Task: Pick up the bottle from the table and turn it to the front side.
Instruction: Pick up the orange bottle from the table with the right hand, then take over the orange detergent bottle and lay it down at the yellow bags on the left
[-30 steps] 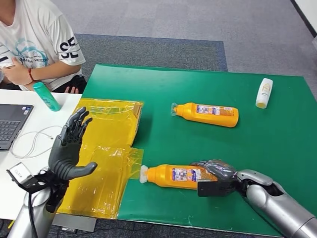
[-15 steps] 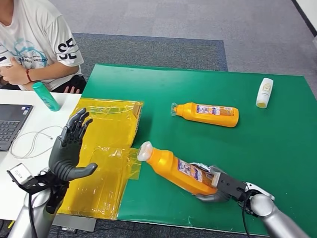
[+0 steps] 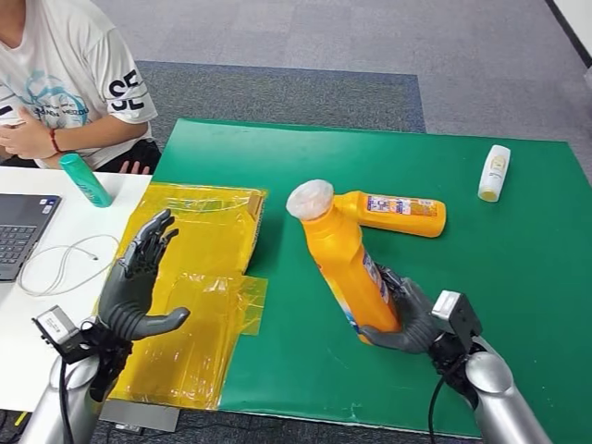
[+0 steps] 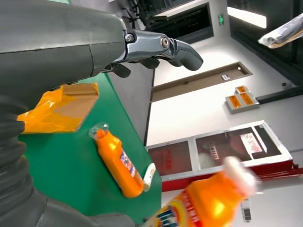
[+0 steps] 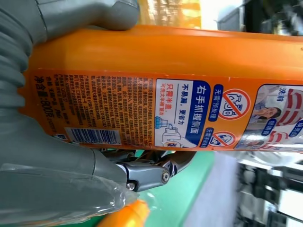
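I hold the orange bottle (image 3: 347, 264) in my right hand (image 3: 408, 316), fingers wrapped around its lower body near the base, at about five o'clock over the green mat (image 3: 516, 268). The bottle is lifted and tilted, its white cap (image 3: 311, 198) leaning up toward eleven o'clock, its base in my palm well above the mat. From my right wrist I see the printed label with barcode and warning symbols facing the camera, my thumb along one side of the bottle and my darker fingers curled under the other. A second orange bottle (image 3: 394, 214) lies flat on the mat just behind the cap of the one I hold, toward twelve o'clock, its neck pointing to nine. A small white bottle (image 3: 493, 173) lies near the mat's far edge at two o'clock, well apart. Cardboard covered in yellow tape is spread over the mat's nine o'clock edge. My left hand (image 3: 138, 277) hovers above that cardboard, raised, palm turned inward, fingers spread wide and holding nothing. Further toward ten o'clock a white table (image 3: 42, 333) carries a laptop (image 3: 21, 231), a white cable (image 3: 63, 264) and a teal bottle (image 3: 85, 179), with a seated person (image 3: 63, 74) behind it.
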Action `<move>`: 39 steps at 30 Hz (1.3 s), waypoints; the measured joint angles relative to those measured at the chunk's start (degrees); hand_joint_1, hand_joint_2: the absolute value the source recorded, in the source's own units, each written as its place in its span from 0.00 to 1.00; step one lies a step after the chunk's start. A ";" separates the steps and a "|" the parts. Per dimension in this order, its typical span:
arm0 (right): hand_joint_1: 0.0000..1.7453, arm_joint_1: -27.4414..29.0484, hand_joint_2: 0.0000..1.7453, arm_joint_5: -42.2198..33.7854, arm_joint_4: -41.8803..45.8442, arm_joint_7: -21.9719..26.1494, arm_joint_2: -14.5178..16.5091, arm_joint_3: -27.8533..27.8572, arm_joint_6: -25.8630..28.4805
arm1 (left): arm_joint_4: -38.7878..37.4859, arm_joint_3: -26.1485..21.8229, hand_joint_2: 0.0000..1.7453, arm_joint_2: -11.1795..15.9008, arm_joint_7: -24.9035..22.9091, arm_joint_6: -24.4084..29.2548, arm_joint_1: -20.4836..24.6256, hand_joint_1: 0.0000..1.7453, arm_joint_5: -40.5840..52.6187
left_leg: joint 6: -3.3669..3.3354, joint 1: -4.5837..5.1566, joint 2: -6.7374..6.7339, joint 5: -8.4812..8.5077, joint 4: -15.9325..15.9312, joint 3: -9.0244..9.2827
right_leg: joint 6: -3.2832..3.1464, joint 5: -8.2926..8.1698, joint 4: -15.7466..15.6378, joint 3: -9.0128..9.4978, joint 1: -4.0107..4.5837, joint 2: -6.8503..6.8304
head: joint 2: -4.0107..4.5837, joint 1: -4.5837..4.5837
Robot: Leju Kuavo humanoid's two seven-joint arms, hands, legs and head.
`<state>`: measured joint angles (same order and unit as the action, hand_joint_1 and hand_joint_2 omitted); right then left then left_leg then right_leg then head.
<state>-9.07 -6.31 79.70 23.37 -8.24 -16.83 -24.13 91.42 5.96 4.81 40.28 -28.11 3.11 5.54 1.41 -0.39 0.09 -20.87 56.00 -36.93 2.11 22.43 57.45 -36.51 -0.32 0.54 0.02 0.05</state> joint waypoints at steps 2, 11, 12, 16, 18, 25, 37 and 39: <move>1.00 0.04 1.00 0.99 1.16 -0.01 1.23 0.16 0.09 | -0.81 0.16 1.00 -0.15 0.00 -2.11 0.27 0.00 -1.53 | 0.00 0.00 0.00 0.00 0.00 -0.01 | -0.01 0.01 0.00 -0.01 0.00 0.00 | 0.01 0.01; 1.00 -1.85 1.00 4.85 2.90 -0.03 4.80 -2.29 0.75 | -8.72 3.24 1.00 0.13 0.00 -16.10 6.26 0.00 -9.08 | 0.01 0.00 0.01 0.02 0.00 -0.04 | 0.01 -0.01 0.02 -0.01 0.00 -0.01 | -0.02 -0.01; 1.00 -2.26 1.00 5.57 2.90 -0.02 5.10 -2.97 1.20 | -9.74 3.71 1.00 0.24 0.00 -16.97 7.10 0.00 -9.45 | 0.01 0.00 0.01 0.03 0.00 -0.04 | 0.01 -0.01 0.02 -0.01 0.00 -0.01 | -0.01 -0.01; 1.00 -3.82 1.00 7.94 2.85 0.00 6.24 -5.87 2.79 | -13.24 5.35 1.00 0.73 0.00 -19.11 9.81 0.00 -11.04 | 0.03 0.00 0.00 0.05 0.00 -0.03 | -0.01 -0.02 0.04 -0.02 0.01 -0.01 | -0.01 0.01; 1.00 -4.42 1.00 8.51 2.81 0.00 6.65 -7.17 3.29 | -14.45 5.98 1.00 1.10 0.00 -19.79 10.70 0.00 -11.59 | 0.03 -0.01 0.00 0.05 0.00 -0.04 | -0.02 -0.02 0.04 -0.03 0.02 -0.01 | 0.00 0.01; 1.00 -5.74 1.00 9.83 2.25 0.01 7.86 -10.88 4.71 | -17.06 8.07 1.00 2.51 -1.40 -23.94 12.99 0.00 -15.26 | 0.04 -0.01 0.00 0.04 0.00 -0.06 | -0.04 0.01 0.05 -0.06 0.02 -0.01 | -0.01 0.00; 1.00 -7.40 1.00 18.38 1.24 -0.34 11.13 -15.58 11.64 | -18.66 12.20 1.00 3.90 -4.47 -30.51 14.37 0.00 -23.82 | 0.04 -0.01 0.00 0.04 0.00 -0.07 | -0.05 0.01 0.05 -0.07 0.02 -0.01 | 0.00 0.01; 1.00 -7.55 1.00 20.31 0.90 -0.75 11.68 -16.22 13.11 | -18.65 12.69 1.00 3.90 -4.83 -30.52 14.37 0.00 -24.14 | 0.04 -0.01 0.00 0.04 0.00 -0.07 | -0.05 0.01 0.05 -0.08 0.02 -0.01 | -0.01 0.01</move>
<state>-16.62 14.00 80.59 22.61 3.44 -33.05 -11.02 72.76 18.64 8.71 35.45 -58.64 17.48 -18.60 1.45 -0.40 0.09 -20.82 56.00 -37.01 2.06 22.44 57.50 -36.59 -0.29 0.53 0.01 0.06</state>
